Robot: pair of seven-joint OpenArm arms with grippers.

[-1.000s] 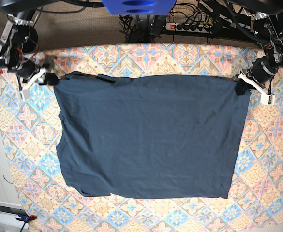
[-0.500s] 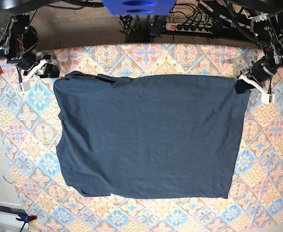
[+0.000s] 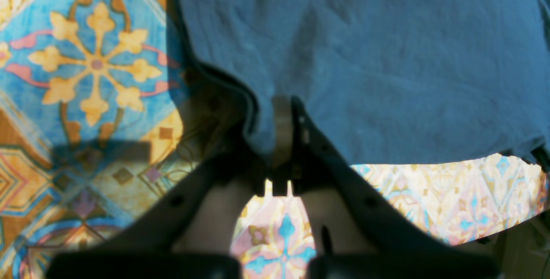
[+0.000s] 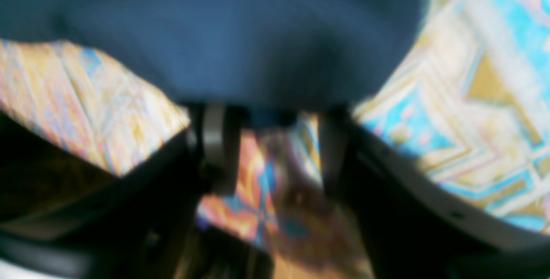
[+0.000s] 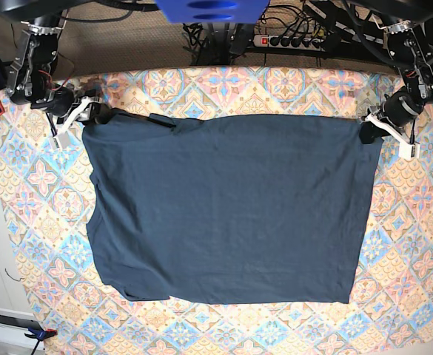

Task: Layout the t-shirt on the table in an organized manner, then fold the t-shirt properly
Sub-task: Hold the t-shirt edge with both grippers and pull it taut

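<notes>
The dark navy t-shirt lies spread flat on the patterned table, filling its middle. My left gripper is at the shirt's far right corner, shut on the fabric. In the left wrist view the jaws of the left gripper pinch the t-shirt hem above the table. My right gripper is at the shirt's far left corner. In the blurred right wrist view the right gripper stands open, with the t-shirt edge at its fingertips over the table.
A power strip and cables run behind the table's back edge. A small white box sits off the front left corner. Bare cloth borders the shirt on the left, right and front.
My right gripper has moved right and slightly back, from beside the shirt's left edge onto its far left corner. The left gripper and the shirt stay put.
</notes>
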